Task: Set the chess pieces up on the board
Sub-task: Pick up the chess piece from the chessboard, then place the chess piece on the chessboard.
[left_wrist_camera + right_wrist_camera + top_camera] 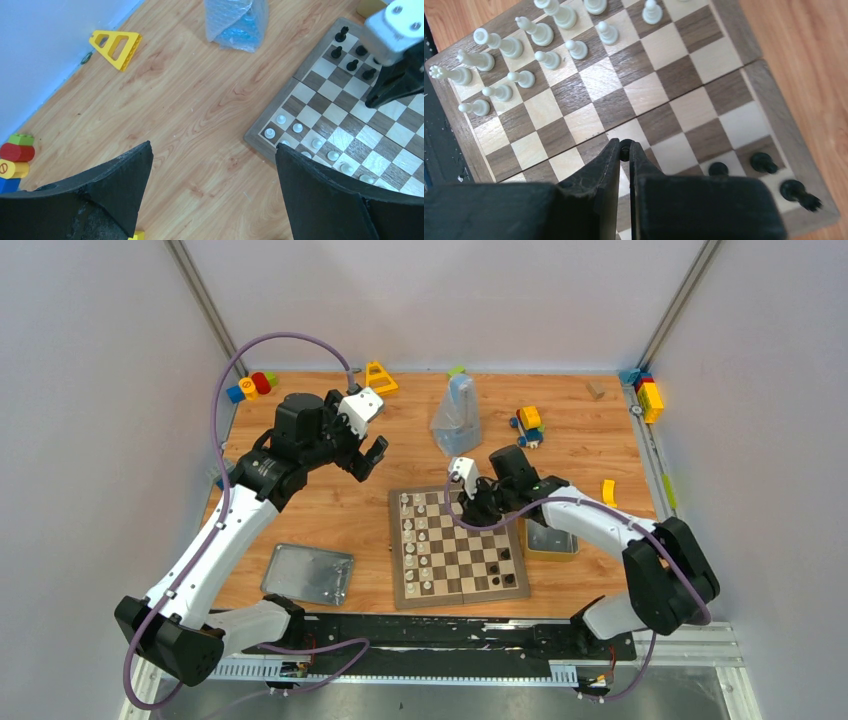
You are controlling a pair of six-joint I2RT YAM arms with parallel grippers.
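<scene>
The board [478, 558] lies at the middle of the table. Cream-white chess pieces [415, 540] fill its left columns, and a few black pieces [505, 565] stand at its near right. My right gripper [625, 147] hangs low over the board near the fold seam, shut on a small black chess piece [625, 151] whose head shows between the fingertips. Other black pieces [764, 162] stand by the board's corner, white ones [549, 57] across from them. My left gripper [213, 146] is open over bare wood left of the board [260, 132], with nothing in it.
A silver tin lid [310, 573] lies near left of the board, and a tin [552, 540] sits at its right edge under the right arm. A bubble-wrapped object [457, 415], a yellow triangle block [380, 377] and coloured toy blocks [528, 425] stand behind.
</scene>
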